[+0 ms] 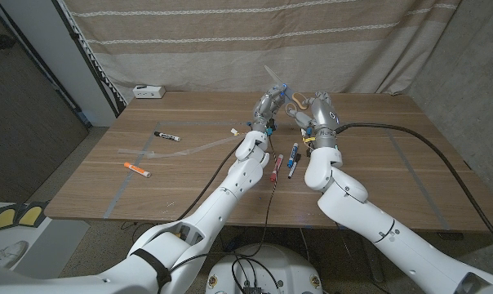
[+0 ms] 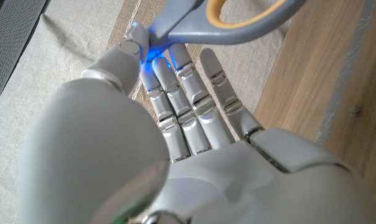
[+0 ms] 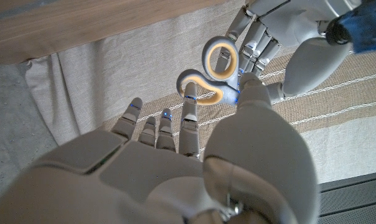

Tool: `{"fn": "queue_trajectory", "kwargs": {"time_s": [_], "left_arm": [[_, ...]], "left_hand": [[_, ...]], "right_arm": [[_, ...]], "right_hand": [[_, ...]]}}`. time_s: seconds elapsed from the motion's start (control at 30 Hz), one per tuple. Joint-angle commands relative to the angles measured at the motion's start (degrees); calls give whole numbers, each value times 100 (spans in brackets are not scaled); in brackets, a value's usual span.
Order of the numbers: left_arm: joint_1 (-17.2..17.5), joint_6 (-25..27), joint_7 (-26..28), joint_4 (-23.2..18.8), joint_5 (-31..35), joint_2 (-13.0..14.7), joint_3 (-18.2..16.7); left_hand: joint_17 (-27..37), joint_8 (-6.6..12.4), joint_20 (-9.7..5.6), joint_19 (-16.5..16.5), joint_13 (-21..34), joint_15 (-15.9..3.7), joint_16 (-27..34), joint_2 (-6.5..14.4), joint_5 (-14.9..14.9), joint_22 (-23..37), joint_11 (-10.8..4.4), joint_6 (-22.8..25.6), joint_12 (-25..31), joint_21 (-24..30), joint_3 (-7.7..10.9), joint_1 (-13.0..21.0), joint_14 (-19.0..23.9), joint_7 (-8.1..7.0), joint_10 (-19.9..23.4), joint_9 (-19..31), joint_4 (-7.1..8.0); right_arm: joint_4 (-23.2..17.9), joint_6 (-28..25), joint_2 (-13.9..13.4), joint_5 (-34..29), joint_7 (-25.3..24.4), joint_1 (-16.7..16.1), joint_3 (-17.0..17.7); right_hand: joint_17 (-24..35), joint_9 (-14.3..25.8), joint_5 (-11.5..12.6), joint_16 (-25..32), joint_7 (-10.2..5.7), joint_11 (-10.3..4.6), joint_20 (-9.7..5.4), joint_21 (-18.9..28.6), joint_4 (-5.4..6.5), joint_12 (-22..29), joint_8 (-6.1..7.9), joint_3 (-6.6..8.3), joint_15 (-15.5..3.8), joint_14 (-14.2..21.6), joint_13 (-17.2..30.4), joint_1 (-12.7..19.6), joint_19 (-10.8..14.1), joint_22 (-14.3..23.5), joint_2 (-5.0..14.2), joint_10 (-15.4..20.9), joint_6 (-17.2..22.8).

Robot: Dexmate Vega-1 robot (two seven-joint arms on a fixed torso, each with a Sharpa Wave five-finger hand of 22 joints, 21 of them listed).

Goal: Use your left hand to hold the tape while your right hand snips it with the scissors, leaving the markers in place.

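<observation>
Head view had both hands raised together at centre frame over the wooden table (image 1: 369, 139), with its visible grain and smooth matte top. Left hand (image 1: 267, 106) was grey and metallic, fingers up, pinching the scissors near the pivot, with a thin pale blade that rose toward the striped cloth backdrop (image 1: 230, 41). Right hand (image 1: 320, 112) sat just beside it, open near the scissors' tan-lined loop handles.

Right wrist view showed the scissors' (image 3: 214, 71) rounded loops, tan inside and grey outside, with the fingers spread below them, so that hand (image 3: 175, 162) was open near the handles; its white shell was smooth and glossy. Left hand (image 3: 287, 37) showed in the upper right of that frame, fingertips meeting the scissors.

Left wrist view showed the hand's (image 2: 175, 143) segmented metal fingers (image 2: 194, 99) reaching to the scissors (image 2: 238, 18) at the top of the frame, blue light at the tips; tape could not be made out there.

On the table lay loose markers: a black one (image 1: 166, 135) left of centre, an orange one (image 1: 137, 169) lower left, and a red (image 1: 277, 167) and a dark one (image 1: 293, 159) between the forearms. A small white box (image 1: 148, 91) sat at the table's far left edge. Clear tape strips (image 1: 161, 152) were stuck flat on the wood at left.
</observation>
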Motion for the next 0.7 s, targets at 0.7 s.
{"fn": "queue_trajectory", "kwargs": {"time_s": [0.7], "left_arm": [[-101,21,-412,187,-80,21,11]], "left_hand": [[28,61,-470,-33,48,-105,60,96,54,22,-7,235,31,66,579,63,135,173,16,668,555]], "right_arm": [[228,-347,147,127,-60,187,-66]], "right_hand": [[5,16,-55,-9,127,-55,-84,-7,-141,42,-28,190,-95,-164,7,525,163,4,295,165,149]]}}
